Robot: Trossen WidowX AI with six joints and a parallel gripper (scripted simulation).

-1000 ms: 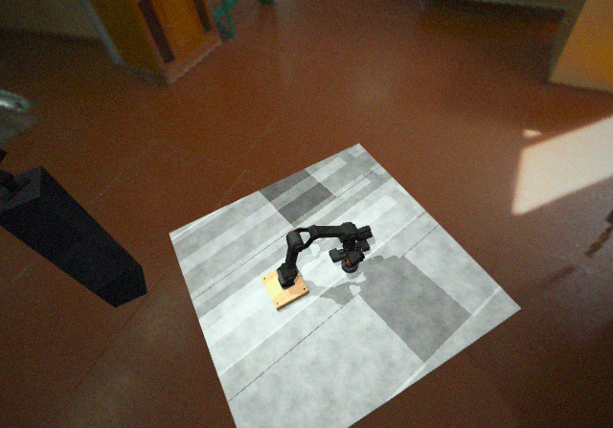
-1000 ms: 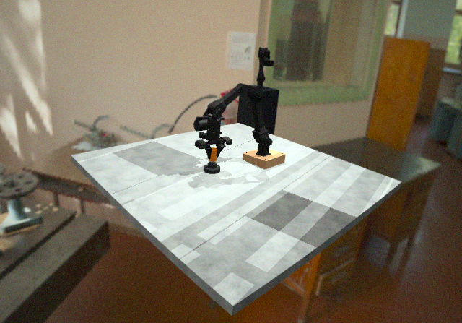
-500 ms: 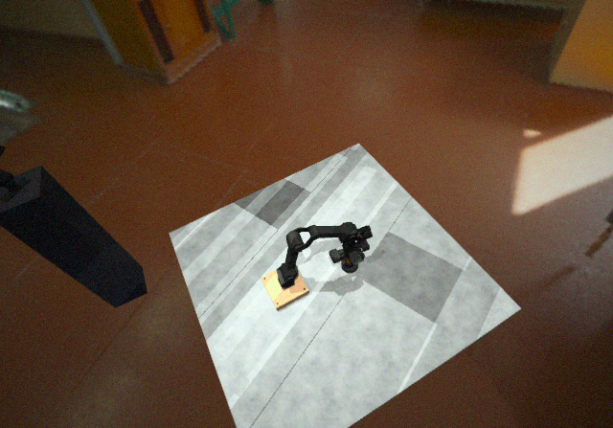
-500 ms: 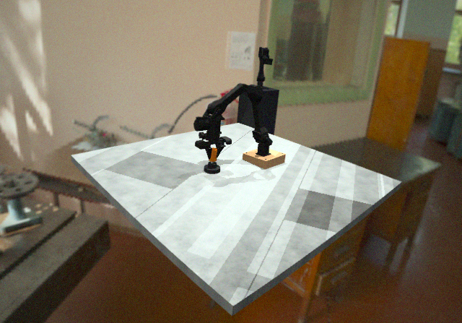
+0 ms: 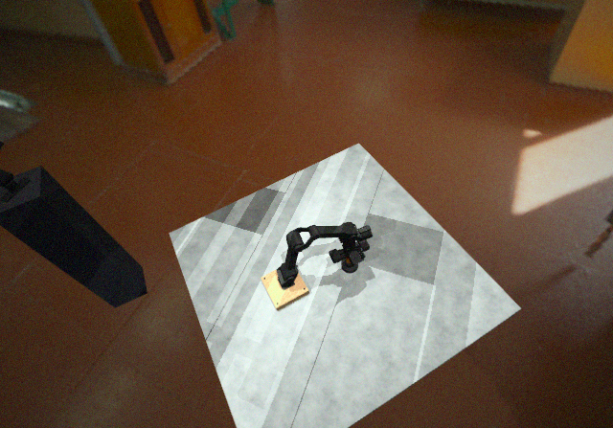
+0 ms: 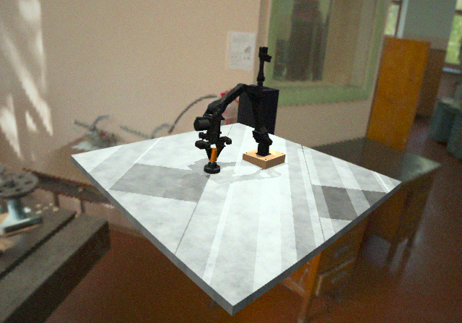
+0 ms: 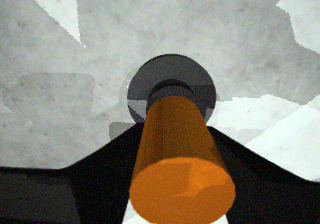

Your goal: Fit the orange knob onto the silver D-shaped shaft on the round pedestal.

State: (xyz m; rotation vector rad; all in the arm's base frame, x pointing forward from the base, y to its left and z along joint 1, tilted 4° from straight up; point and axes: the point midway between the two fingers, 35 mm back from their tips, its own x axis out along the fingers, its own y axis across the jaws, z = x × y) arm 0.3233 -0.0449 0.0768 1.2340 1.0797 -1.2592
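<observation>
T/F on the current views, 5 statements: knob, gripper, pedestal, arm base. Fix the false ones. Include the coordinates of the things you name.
1. The orange knob [image 6: 213, 154] [image 7: 176, 139] is between the gripper's [image 6: 213, 157] [image 7: 177, 159] fingers. True.
2. The round pedestal [image 5: 349, 267] [image 6: 211, 169] [image 7: 171, 69] is bright orange. False: it is dark, near black.
3. The arm's base plate [image 5: 279, 303] [image 6: 264, 163] is wood-coloured. True.
4. The knob lies on its side by the base plate. False: it is roughly upright, at the pedestal.
5. The gripper has let go of the knob. False: it is shut on it.
</observation>
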